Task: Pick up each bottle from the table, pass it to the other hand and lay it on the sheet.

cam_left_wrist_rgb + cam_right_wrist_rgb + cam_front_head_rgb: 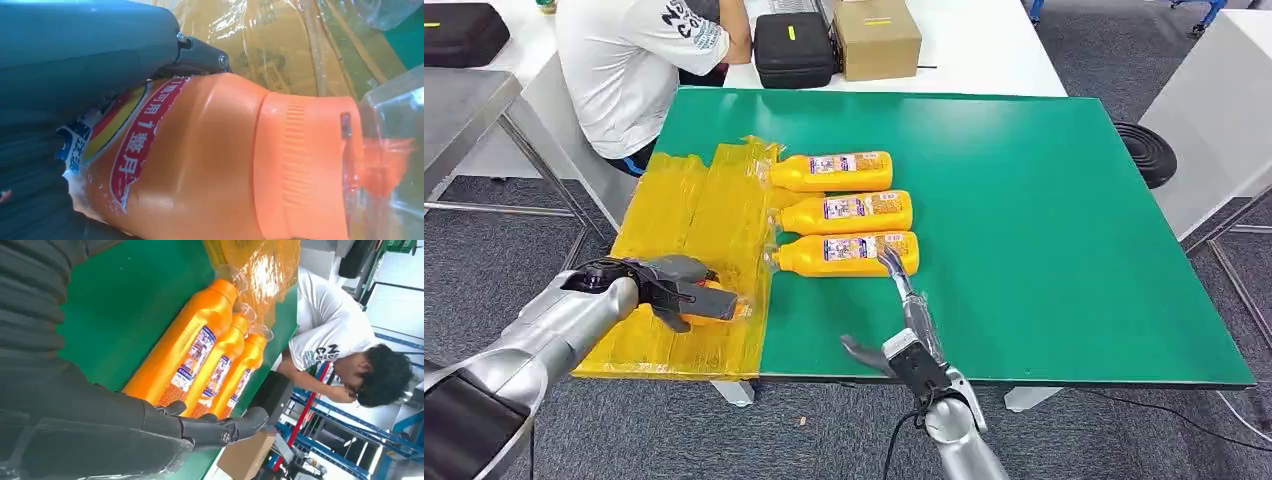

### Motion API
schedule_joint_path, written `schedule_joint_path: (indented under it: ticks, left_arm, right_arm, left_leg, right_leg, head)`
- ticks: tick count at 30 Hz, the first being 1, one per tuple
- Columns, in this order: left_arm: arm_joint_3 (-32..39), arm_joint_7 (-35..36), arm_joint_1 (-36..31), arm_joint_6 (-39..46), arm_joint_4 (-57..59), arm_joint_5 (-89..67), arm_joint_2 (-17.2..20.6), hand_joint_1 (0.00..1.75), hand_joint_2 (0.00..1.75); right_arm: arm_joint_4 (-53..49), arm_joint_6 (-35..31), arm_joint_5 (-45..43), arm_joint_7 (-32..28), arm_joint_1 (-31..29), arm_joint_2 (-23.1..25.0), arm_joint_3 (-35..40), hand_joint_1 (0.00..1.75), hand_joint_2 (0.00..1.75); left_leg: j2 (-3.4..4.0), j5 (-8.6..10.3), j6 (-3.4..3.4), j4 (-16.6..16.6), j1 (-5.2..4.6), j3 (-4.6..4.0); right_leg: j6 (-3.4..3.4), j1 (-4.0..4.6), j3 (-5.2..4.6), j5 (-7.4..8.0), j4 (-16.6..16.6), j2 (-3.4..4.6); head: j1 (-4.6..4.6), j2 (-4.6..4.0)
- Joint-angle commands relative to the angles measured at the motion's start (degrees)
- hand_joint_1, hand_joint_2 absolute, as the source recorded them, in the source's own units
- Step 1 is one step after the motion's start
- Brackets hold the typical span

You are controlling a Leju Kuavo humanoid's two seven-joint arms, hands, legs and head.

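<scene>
Right hand (902, 345): empty, fingers spread, at the near table edge, reaching toward the nearest orange bottle (844, 253), which lies just beyond its fingertips, long axis crosswise, cap toward the sheet. Left hand (667, 290): grips a held bottle (714, 304) over the yellow sheet (686, 205). Two more bottles (844, 211) lie parallel beyond.
</scene>
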Motion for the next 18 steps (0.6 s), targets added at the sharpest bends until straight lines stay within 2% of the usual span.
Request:
schedule_joint_path:
  ticks: [1,9,11,18]
  left_arm:
    - [-2.29,-0.08,-0.66,-0.55,3.28,0.03,-0.62,0.00,1.75]
    - [-1.92,-1.23,-2.92,-2.90,1.23,1.85,2.08,0.00,1.75]
    - [-1.76,-1.18,-2.92,-2.89,0.41,2.39,3.16,0.00,1.75]
    - [-1.51,-2.28,-2.46,-2.58,-3.03,4.10,6.25,0.00,1.75]
  right_arm:
    - [2.20,-0.14,-0.20,-0.04,-1.07,-1.18,-0.18,0.00,1.75]
    - [2.78,0.03,-0.33,-0.08,-0.98,-1.30,-0.43,0.00,1.75]
    - [2.94,0.09,-0.37,-0.10,-1.08,-1.14,-0.43,0.00,1.75]
    - [4.50,0.34,-0.67,-0.37,-2.05,-0.76,-0.14,0.00,1.75]
  left_leg:
    - [0.09,-0.14,0.01,-0.05,0.00,0.36]
    - [0.08,-0.08,0.00,0.00,0.03,0.14]
    - [0.10,-0.19,0.01,0.02,0.04,0.33]
    - [0.11,-0.14,-0.01,0.02,0.05,0.21]
  right_leg:
    - [-0.15,0.04,0.35,-0.12,-0.06,0.00]
    - [-0.09,0.06,0.14,-0.05,-0.03,0.02]
    - [-0.16,0.09,0.34,-0.16,-0.03,-0.01]
    - [-0.14,0.09,0.17,-0.10,0.00,0.03]
  head:
    - [0.00,0.00]
    - [0.00,0.00]
    - [0.00,0.00]
    - [0.00,0.00]
